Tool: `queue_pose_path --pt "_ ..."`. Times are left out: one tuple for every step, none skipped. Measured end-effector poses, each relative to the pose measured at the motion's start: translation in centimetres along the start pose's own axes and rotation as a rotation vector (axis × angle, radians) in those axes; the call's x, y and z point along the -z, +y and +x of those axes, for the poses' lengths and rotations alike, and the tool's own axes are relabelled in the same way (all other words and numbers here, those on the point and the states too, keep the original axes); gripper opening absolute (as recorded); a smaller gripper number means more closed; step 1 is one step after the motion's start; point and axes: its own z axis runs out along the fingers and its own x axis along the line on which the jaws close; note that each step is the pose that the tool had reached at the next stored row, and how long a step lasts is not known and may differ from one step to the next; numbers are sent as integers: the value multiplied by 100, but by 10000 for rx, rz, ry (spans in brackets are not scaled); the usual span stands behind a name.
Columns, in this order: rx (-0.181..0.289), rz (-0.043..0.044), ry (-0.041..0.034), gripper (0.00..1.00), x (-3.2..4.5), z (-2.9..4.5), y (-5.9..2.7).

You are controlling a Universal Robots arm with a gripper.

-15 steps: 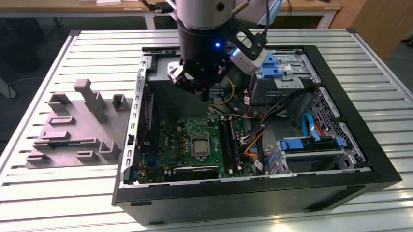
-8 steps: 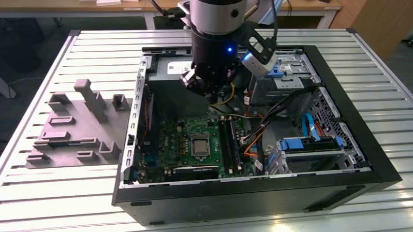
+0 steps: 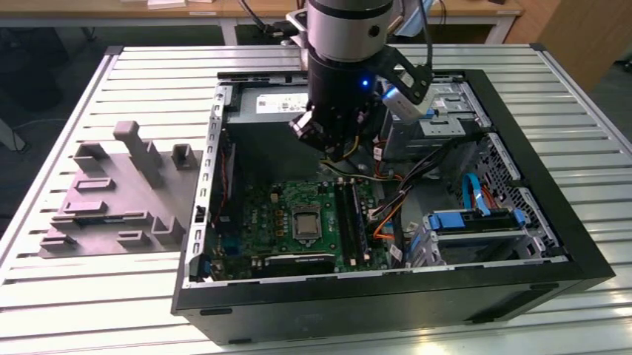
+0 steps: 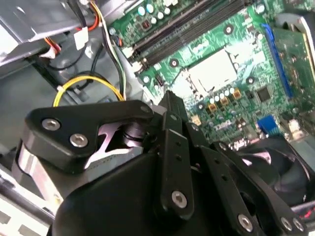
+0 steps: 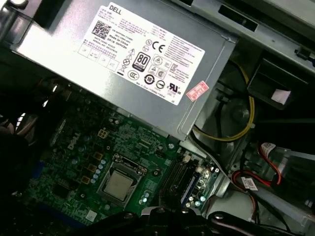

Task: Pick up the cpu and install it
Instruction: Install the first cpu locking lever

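Observation:
The cpu (image 5: pixel 118 186) is a small pale silver-grey square lying flat inside the metal-framed socket (image 5: pixel 129 167) of the green board (image 3: pixel 266 214). In the exterior view the cpu (image 3: pixel 304 225) shows near the middle of the board, and in the second wrist view the cpu (image 4: pixel 216 71) appears as a bright pale square. My gripper (image 3: pixel 334 148) hangs inside the open computer case, above the board's far end and close to the grey power-supply box (image 3: pixel 271 103). It is apart from the cpu, and I see nothing held in the gripper (image 4: pixel 170 105).
The black case (image 3: pixel 553 244) lies open on a slatted white table. A grey moulded tray (image 3: pixel 118 200) with upright posts sits at the exterior view's left. A drive cage with blue parts (image 3: pixel 474 222) and loose cables (image 3: pixel 395 200) fill the case at the exterior view's right.

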Motion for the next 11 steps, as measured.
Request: queue_pose_path --pt "179 -6 5 11 -18 1 -1" --pt "361 -10 9 11 -34 1 -1" --pt "540 -17 12 11 -51 1 -2" --pt "721 -23 17 11 -68 2 -2" --pt "911 -28 22 11 -86 2 -3" --pt "1090 -33 27 11 -103 3 -3" --pt "1264 -38 31 11 -118 3 -3" --pt "1378 -40 34 11 -135 1 -4" --pt "1406 -40 36 11 -153 -11 -1" --pt "1410 -41 35 11 -172 -27 5" --pt "1410 -42 34 11 -191 -41 11"
